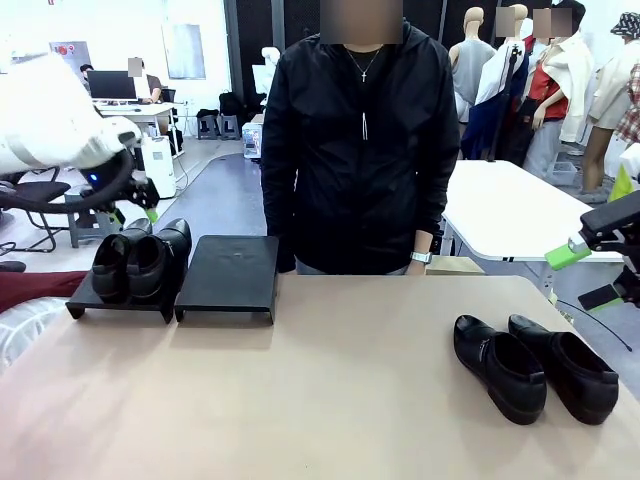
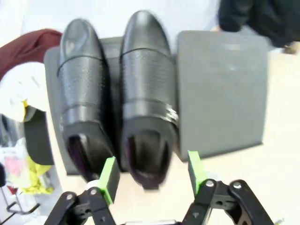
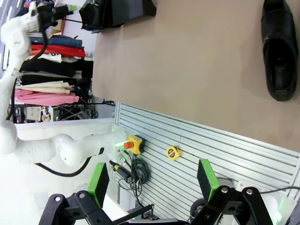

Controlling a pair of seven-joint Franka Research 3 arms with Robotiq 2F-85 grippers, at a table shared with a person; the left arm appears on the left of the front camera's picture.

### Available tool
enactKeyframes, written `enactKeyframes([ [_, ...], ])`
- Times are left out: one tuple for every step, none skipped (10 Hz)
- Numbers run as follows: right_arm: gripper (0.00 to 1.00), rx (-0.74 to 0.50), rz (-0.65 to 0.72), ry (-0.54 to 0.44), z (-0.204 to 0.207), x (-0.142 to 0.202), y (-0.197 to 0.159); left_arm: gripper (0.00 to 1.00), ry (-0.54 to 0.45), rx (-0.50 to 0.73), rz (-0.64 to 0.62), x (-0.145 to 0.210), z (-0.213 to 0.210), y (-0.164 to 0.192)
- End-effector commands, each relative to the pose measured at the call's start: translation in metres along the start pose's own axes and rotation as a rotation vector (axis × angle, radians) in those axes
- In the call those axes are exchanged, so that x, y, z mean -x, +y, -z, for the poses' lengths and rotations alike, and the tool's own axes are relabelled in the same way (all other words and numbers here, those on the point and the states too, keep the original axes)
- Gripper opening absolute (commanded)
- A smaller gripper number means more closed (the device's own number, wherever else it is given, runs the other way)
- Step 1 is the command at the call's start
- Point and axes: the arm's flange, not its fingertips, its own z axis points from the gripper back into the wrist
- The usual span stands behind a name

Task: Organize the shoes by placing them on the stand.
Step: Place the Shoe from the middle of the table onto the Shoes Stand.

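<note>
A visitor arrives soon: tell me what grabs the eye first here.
Two glossy black shoes sit side by side on the stand's left section, the left gripper open by their heels. Another two shoes lie loose at the right of the table.

The left arm [image 1: 45, 125] is glossy white with rounded shells and a black cable [image 1: 60, 203] looping under it. The left hand [image 2: 151, 165] and right hand [image 3: 152, 180] share black linkage fingers [image 2: 89, 206] with silver pins and bright green pads [image 2: 109, 176]. The person [image 1: 360, 200] wears a black zipped jacket [image 1: 320, 130], cross pendant [image 1: 366, 77] and wristwatch [image 1: 421, 257].
</note>
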Motion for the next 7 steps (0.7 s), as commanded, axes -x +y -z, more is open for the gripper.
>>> enactKeyframes([
  [1.00,-0.033,-0.025,-0.005,-0.003,-0.003,0.002,1.00,0.044,0.124,0.020,0.042,-0.065,0.014],
  [1.00,-0.033,-0.025,-0.005,-0.003,-0.003,0.002,1.00,0.132,0.192,0.100,0.062,-0.092,0.022],
  [1.00,-0.033,-0.025,-0.005,-0.003,-0.003,0.002,1.00,0.168,0.305,0.120,0.089,-0.117,0.035],
  [1.00,-0.033,-0.025,-0.005,-0.003,-0.003,0.002,1.00,0.180,0.442,0.147,0.125,-0.130,0.046],
  [1.00,-0.033,-0.025,-0.005,-0.003,-0.003,0.002,1.00,0.180,0.552,0.187,0.166,-0.138,0.055],
  [1.00,-0.033,-0.025,-0.005,-0.003,-0.003,0.002,1.00,0.144,0.626,0.219,0.206,-0.140,0.062],
  [1.00,-0.033,-0.025,-0.005,-0.003,-0.003,0.002,1.00,0.098,0.646,0.236,0.240,-0.136,0.066],
])
